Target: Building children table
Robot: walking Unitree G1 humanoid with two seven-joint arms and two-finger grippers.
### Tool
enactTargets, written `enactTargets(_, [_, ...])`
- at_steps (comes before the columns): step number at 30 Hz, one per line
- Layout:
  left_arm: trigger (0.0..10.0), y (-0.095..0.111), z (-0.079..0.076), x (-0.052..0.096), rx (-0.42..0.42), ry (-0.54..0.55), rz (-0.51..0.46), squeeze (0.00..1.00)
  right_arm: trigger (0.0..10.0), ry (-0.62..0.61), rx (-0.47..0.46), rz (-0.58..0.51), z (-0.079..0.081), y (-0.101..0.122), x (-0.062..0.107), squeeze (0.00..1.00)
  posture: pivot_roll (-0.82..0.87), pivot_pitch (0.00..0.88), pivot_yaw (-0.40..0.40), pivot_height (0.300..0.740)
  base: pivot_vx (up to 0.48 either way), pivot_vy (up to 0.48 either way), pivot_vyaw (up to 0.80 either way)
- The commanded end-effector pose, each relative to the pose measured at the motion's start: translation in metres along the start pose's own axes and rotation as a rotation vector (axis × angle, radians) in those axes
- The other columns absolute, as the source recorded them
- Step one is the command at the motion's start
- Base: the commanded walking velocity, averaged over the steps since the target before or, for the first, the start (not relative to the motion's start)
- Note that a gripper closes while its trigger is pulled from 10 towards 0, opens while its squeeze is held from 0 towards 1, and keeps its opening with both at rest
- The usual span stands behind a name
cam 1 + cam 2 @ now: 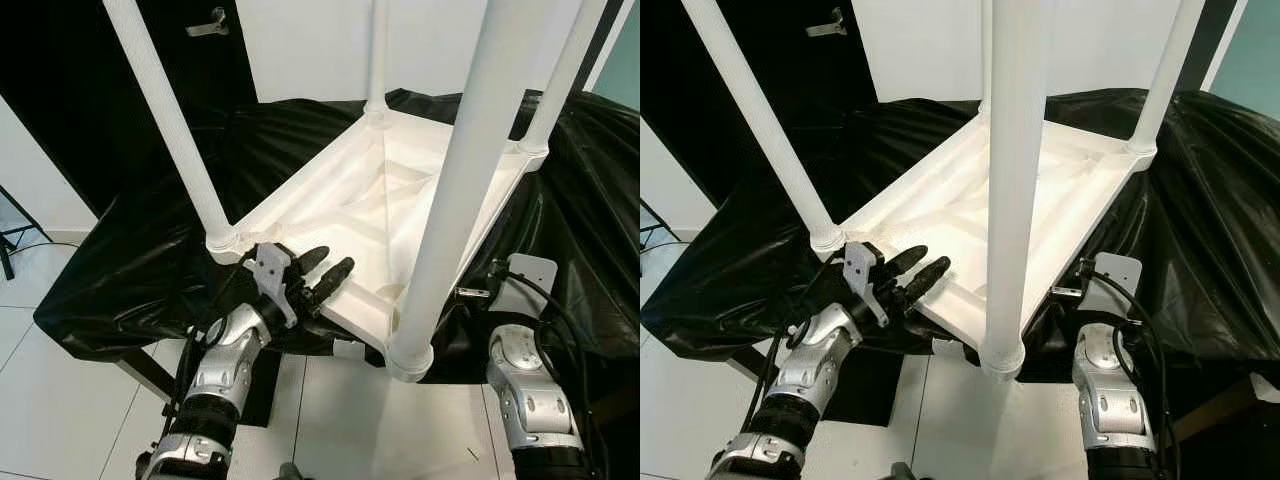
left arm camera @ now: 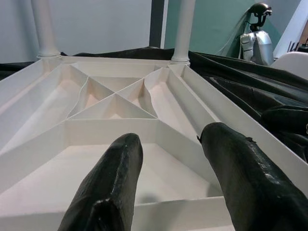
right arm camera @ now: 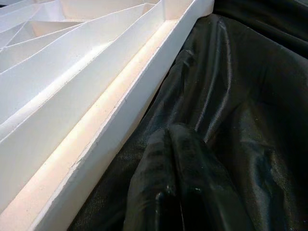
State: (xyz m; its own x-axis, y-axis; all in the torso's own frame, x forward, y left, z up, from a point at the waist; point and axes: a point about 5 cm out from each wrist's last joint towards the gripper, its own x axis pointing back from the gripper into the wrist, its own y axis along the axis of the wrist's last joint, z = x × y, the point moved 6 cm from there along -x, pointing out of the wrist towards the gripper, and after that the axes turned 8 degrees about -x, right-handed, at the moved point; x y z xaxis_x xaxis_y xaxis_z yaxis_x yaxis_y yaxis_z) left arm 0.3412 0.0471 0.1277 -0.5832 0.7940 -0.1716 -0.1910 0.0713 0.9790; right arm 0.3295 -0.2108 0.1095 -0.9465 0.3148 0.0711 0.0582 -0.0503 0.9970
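On black-draped worktop (image 1: 120,270): white children table (image 1: 390,190), upside down, four legs up. Our left gripper (image 1: 322,272) at near edge, fingers (image 2: 113,178) spread, empty. Our right gripper (image 3: 183,187) beside table's rim; fingers' state indeterminable.

A robot lab or test room, not a lived-in home — bare white walls (image 1: 310,50), pale floor tiles (image 1: 60,400), black sheeting (image 1: 150,240) draped across the work surface, and another humanoid robot (image 2: 256,36) standing by a teal wall (image 2: 216,21).
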Motion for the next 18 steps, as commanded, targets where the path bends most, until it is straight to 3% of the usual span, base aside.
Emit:
enactTargets(1, [10.0,-0.0072,0.0065,0.0014,0.005,0.055,0.043,0.00,10.0,-0.004,-0.007,-0.002,-0.0004,-0.0002,0.0001,0.00,-0.07,0.000,0.063,0.740,0.000,0.000,0.00])
enactTargets(18, [10.0,-0.0038,0.0015,-0.0079,0.025,0.062,0.019,0.00,10.0,-0.003,-0.010,0.008,0.0009,-0.0029,-0.0001,0.00,-0.07,0.000,0.073,0.740,0.342,0.000,0.00])
